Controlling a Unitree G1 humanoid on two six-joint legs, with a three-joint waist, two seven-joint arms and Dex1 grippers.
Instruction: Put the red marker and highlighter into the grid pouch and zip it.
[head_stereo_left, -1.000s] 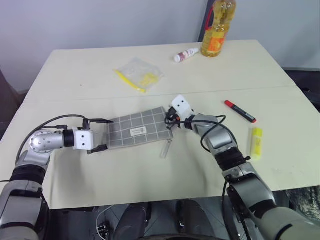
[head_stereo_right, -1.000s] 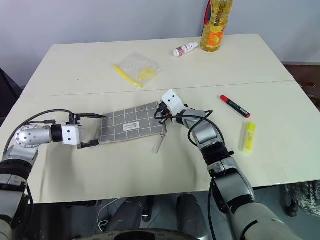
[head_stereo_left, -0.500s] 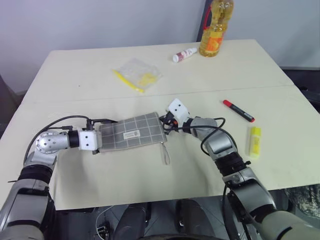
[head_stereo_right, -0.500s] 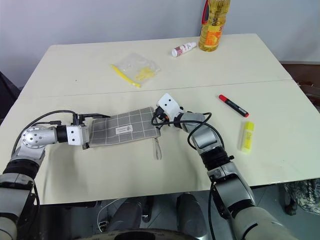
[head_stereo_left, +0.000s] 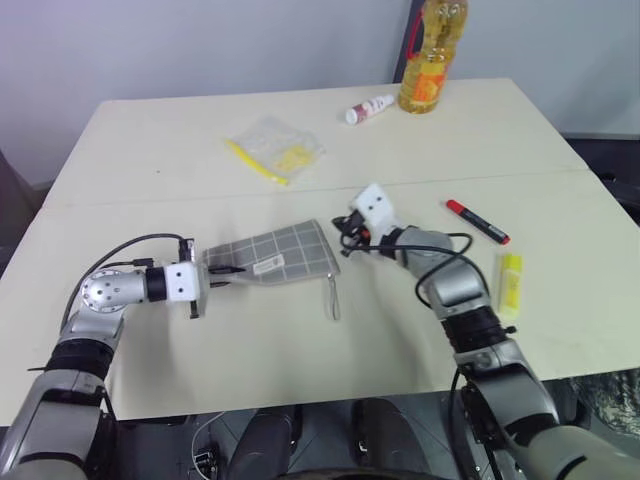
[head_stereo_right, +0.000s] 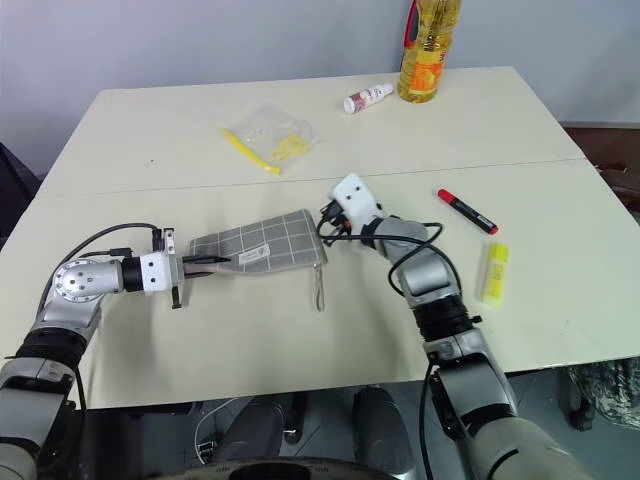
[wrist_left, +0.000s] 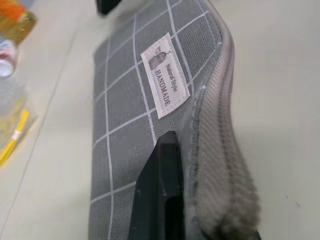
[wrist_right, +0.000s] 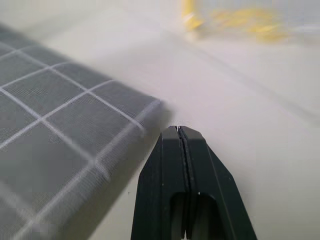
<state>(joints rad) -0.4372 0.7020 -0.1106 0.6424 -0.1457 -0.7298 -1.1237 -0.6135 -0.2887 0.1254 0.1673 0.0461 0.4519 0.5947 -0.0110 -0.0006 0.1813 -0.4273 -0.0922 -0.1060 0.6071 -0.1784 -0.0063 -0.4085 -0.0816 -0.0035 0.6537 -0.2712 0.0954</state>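
A: Left gripper (head_stereo_left: 228, 270)?
B: Clamped on the near-left end of the grid pouch (head_stereo_left: 285, 254); one black finger (wrist_left: 162, 195) lies on the fabric below the white label (wrist_left: 165, 75), edge pinched.
A: Right gripper (wrist_right: 179, 131)?
B: Fingers pressed together, holding nothing, just off the pouch's right corner, not touching it.
A: Pouch?
B: Flat on the table (head_stereo_left: 150, 140) between the two arms, zipper strap (head_stereo_left: 331, 297) trailing toward the robot.
A: Pens?
B: Red marker (head_stereo_left: 479, 221) lies to the right of the right arm; highlighter (head_stereo_left: 511, 283) nearer the robot, apart from it. Both outside the pouch.
A: Clutter?
B: Clear bag (head_stereo_left: 273, 148), small tube (head_stereo_left: 370, 108), oil bottle (head_stereo_left: 427, 60) at the far side.
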